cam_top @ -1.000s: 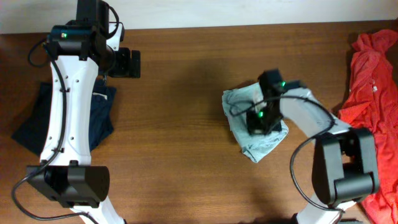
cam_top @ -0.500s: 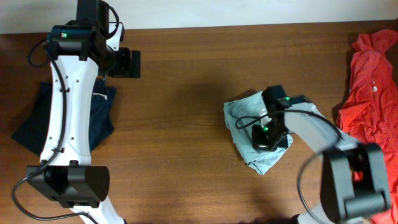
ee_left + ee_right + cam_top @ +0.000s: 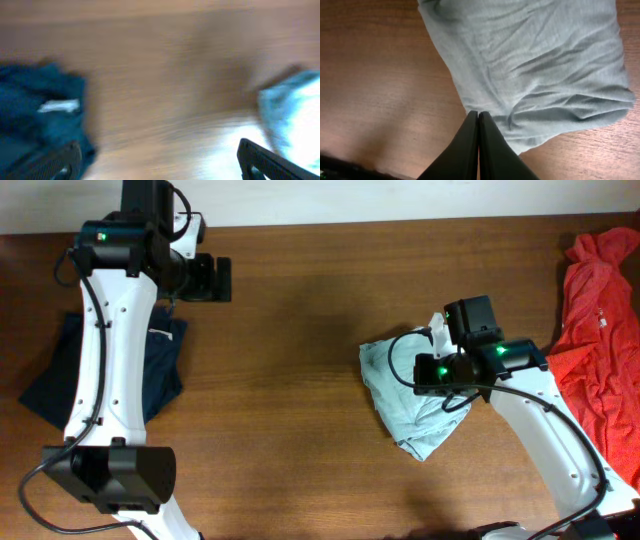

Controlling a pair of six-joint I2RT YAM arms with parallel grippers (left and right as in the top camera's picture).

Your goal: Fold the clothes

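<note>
The pale blue-green T-shirt point(image 3: 395, 395) lies bunched in a rumpled, roughly folded heap on the wooden table right of centre. It fills the upper part of the right wrist view point(image 3: 535, 65). My right gripper point(image 3: 425, 372) hovers over the shirt's right side. Its jaws are pressed together, and the tips point(image 3: 478, 116) sit at the shirt's near edge with no cloth visibly between them. My left gripper point(image 3: 215, 278) is open and empty at the far left back of the table. Its fingers point(image 3: 260, 160) stand wide apart in a blurred left wrist view.
A dark navy garment point(image 3: 165, 365) lies under my left arm at the table's left edge and shows in the left wrist view point(image 3: 35, 110). A bright red garment point(image 3: 600, 330) is heaped along the right edge. Bare wood point(image 3: 290, 380) lies between the navy garment and the shirt.
My right arm has lifted its gripper higher above the shirt, with barely any move sideways. The shirt's shape has shifted slightly. The left arm has barely moved.
</note>
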